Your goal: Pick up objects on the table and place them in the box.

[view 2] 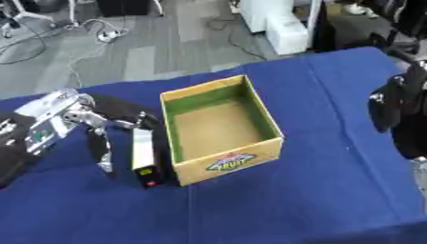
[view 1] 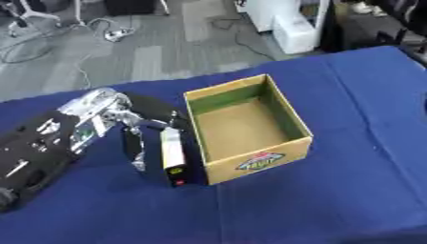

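Open around a small white and black carton, the left hand [view 1: 133, 128] is not yet holding it, left of the box [view 1: 250, 164]. It looks stiff and light.

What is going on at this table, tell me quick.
The robot's left hand has its fingers spread open round a small white and black carton just outside the left wall of the open cardboard box on the blue table. The box looks empty inside, so the object has not gone in yet. The right hand shows at the right edge of the right eye view, away from the box; its fingers cannot be made out.
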Controlling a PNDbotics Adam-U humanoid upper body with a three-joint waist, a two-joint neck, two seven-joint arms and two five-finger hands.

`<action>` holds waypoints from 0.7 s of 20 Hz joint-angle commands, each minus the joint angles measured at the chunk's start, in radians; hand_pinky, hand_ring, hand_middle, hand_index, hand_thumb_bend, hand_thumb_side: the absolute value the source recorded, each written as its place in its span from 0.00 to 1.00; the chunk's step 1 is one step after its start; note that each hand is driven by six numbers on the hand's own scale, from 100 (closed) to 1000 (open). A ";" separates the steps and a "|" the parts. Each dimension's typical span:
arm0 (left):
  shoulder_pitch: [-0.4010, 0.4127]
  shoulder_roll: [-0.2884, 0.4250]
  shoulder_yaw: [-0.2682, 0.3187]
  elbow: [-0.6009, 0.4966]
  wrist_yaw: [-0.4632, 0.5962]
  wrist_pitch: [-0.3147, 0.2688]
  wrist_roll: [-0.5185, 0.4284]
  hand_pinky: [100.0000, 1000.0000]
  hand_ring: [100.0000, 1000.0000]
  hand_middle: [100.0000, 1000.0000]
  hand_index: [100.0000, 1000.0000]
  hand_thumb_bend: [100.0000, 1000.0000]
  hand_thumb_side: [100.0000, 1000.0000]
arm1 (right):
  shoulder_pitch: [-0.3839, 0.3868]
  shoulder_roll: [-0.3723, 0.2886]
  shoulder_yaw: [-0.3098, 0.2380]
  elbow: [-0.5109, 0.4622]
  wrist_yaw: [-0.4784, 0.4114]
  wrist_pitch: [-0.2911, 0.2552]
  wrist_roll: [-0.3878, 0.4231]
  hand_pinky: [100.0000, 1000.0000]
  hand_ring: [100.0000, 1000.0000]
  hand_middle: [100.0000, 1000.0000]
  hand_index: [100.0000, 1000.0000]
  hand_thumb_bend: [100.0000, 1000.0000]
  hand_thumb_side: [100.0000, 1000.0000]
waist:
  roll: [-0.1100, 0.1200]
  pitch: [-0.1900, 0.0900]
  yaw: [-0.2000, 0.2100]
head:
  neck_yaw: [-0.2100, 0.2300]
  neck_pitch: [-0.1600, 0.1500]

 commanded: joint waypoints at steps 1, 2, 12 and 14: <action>-0.011 0.006 0.009 0.008 -0.006 -0.357 -0.357 1.00 0.89 0.87 0.95 0.69 0.21 | -0.015 -0.027 -0.005 -0.013 -0.002 -0.033 0.033 0.10 0.26 0.32 0.42 0.00 1.00 | -0.004 -0.007 -0.001 | -0.001 -0.004; -0.011 0.002 0.010 0.011 -0.006 -0.357 -0.357 1.00 0.89 0.87 0.95 0.70 0.21 | -0.015 -0.027 -0.005 -0.013 -0.002 -0.033 0.033 0.10 0.26 0.32 0.42 0.00 1.00 | -0.005 -0.007 -0.001 | 0.000 -0.005; -0.013 -0.016 0.011 0.013 -0.005 -0.357 -0.357 1.00 0.89 0.86 0.94 0.68 0.20 | -0.022 -0.027 -0.005 -0.013 -0.007 -0.030 0.031 0.10 0.26 0.32 0.42 0.00 1.00 | -0.004 -0.006 -0.008 | -0.002 -0.006; -0.012 -0.018 0.010 0.016 -0.007 -0.357 -0.357 1.00 0.89 0.86 0.94 0.69 0.20 | -0.025 -0.028 -0.005 -0.013 -0.009 -0.028 0.031 0.10 0.26 0.32 0.42 0.00 1.00 | -0.004 -0.005 -0.010 | -0.001 -0.007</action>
